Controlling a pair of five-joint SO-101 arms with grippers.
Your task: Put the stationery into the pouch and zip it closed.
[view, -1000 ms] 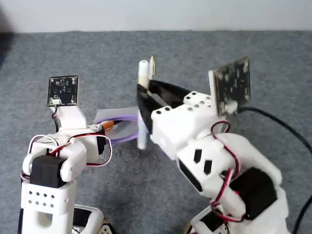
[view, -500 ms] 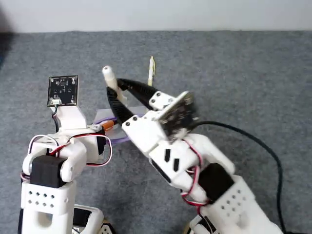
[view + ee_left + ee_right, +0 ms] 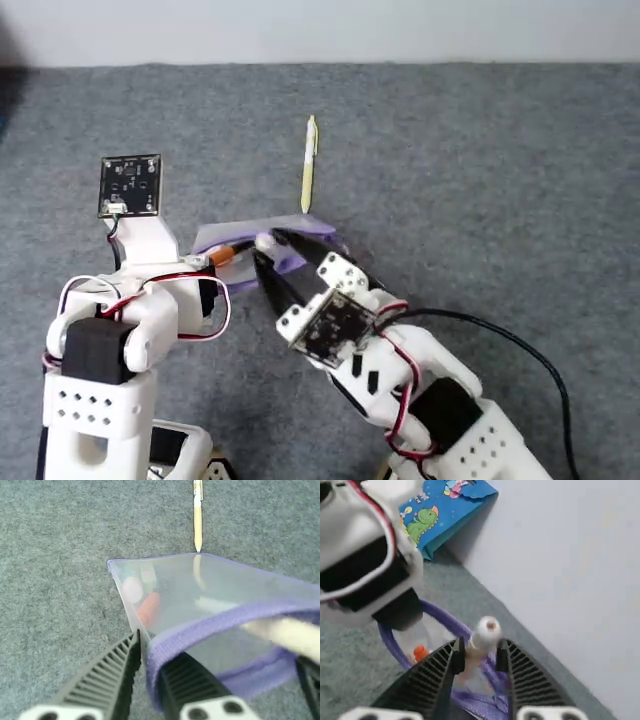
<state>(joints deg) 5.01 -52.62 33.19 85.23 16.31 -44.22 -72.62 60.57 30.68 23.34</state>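
A clear pouch [image 3: 262, 240] with a purple zipper band [image 3: 210, 622] lies on the grey carpet, its mouth held up. My left gripper [image 3: 142, 641] is shut on the pouch's rim, also seen from above [image 3: 222, 258]. My right gripper [image 3: 270, 252] is partly open around a white pen [image 3: 483, 632], whose end [image 3: 285, 632] sits at the pouch mouth. An orange item [image 3: 148, 607] and a whitish one [image 3: 132, 588] lie inside the pouch. A yellow pen [image 3: 308, 163] rests on the carpet just beyond the pouch.
A pale wall runs behind the carpet. A blue bag with a dinosaur print [image 3: 447, 505] stands against it. The left arm's body [image 3: 365, 570] is close beside the right gripper. Open carpet lies to the right of the arms.
The right arm has swung left and down with the white pen, bringing it from upright above the carpet to the pouch mouth. The left arm has stayed put.
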